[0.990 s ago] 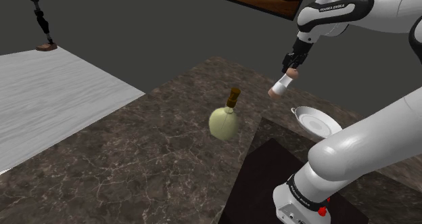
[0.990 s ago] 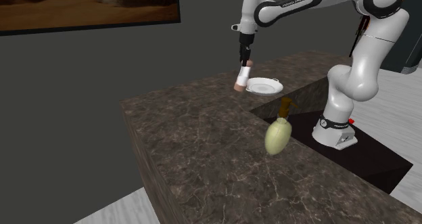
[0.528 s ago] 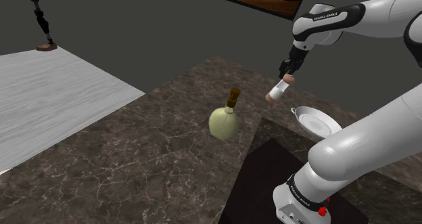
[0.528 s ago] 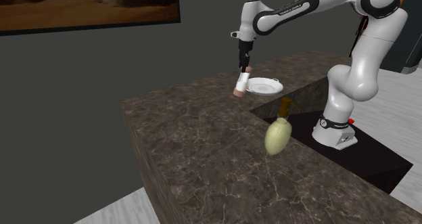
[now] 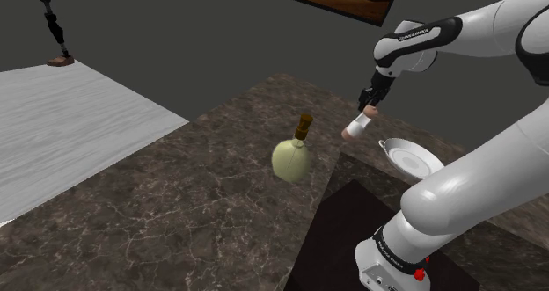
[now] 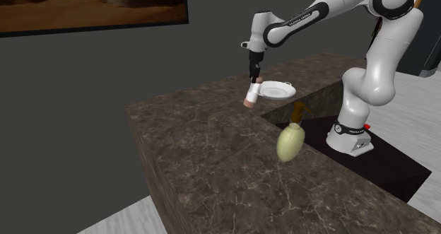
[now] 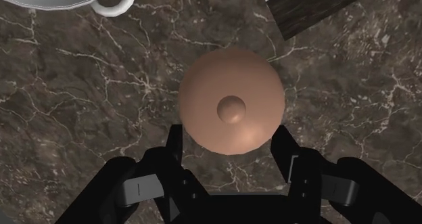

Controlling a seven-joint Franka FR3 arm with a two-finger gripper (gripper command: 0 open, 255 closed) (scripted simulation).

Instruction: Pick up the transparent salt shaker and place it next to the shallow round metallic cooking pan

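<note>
My gripper (image 5: 366,109) is shut on the salt shaker (image 5: 357,127), which has a white body and a tan rounded end and hangs tilted low over the dark marble counter (image 5: 220,201). Whether it touches the stone I cannot tell. In the second exterior view the gripper (image 6: 254,78) holds the shaker (image 6: 251,96) just left of the shallow round white pan (image 6: 276,90). The pan (image 5: 411,157) lies to the shaker's right in the shoulder view. From the wrist, the shaker's tan end (image 7: 231,107) sits clasped between the fingers (image 7: 172,147), with the pan's looped handle (image 7: 115,1) close by.
A pale green round bottle with a brown neck (image 5: 291,157) stands mid-counter, also in the second exterior view (image 6: 290,141). A dark recess (image 5: 339,236) with my stand lies beside it. The counter drops off at its left edge (image 6: 141,148). A framed picture (image 6: 92,6) hangs on the wall.
The gripper has carried the shaker down toward the counter and slightly to the shoulder view's left, staying beside the pan. The bottle and the pan have not moved.
</note>
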